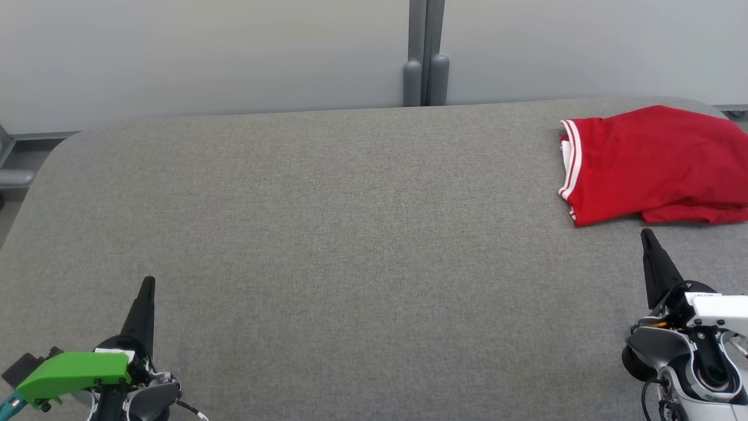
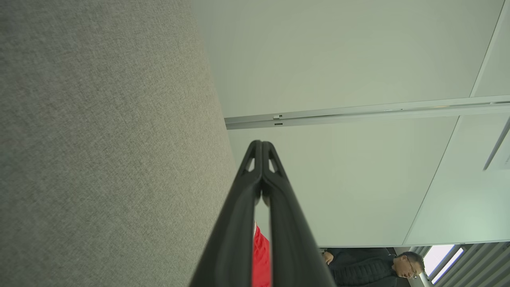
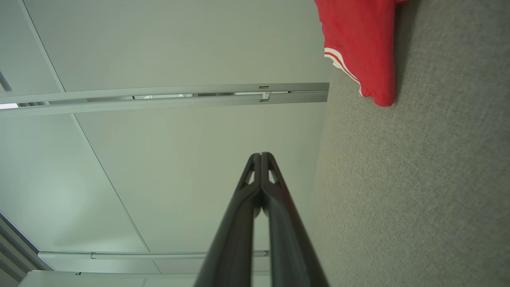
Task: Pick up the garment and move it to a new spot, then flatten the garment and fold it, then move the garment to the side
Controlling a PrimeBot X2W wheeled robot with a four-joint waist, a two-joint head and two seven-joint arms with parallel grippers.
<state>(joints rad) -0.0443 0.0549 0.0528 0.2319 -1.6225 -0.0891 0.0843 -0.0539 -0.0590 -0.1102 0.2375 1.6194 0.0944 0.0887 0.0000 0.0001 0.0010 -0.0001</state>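
The garment [image 1: 654,164] is red with white stripe trim, lying folded at the far right of the grey table [image 1: 350,234]. It runs past the right edge of the head view. A corner of the garment [image 3: 360,44] also appears at the top of the right wrist view, and a red sliver of the garment [image 2: 261,257] peeks between the fingers in the left wrist view. My left gripper [image 1: 149,282] rests at the lower left, shut and empty, far from the cloth. My right gripper [image 1: 646,233] is shut and empty, just in front of the garment's near edge, apart from it.
A pale wall with a grey post [image 1: 425,58] stands behind the table's far edge. A person [image 2: 374,265] in dark clothing appears at the bottom of the left wrist view, beyond the table. The table's corners are rounded.
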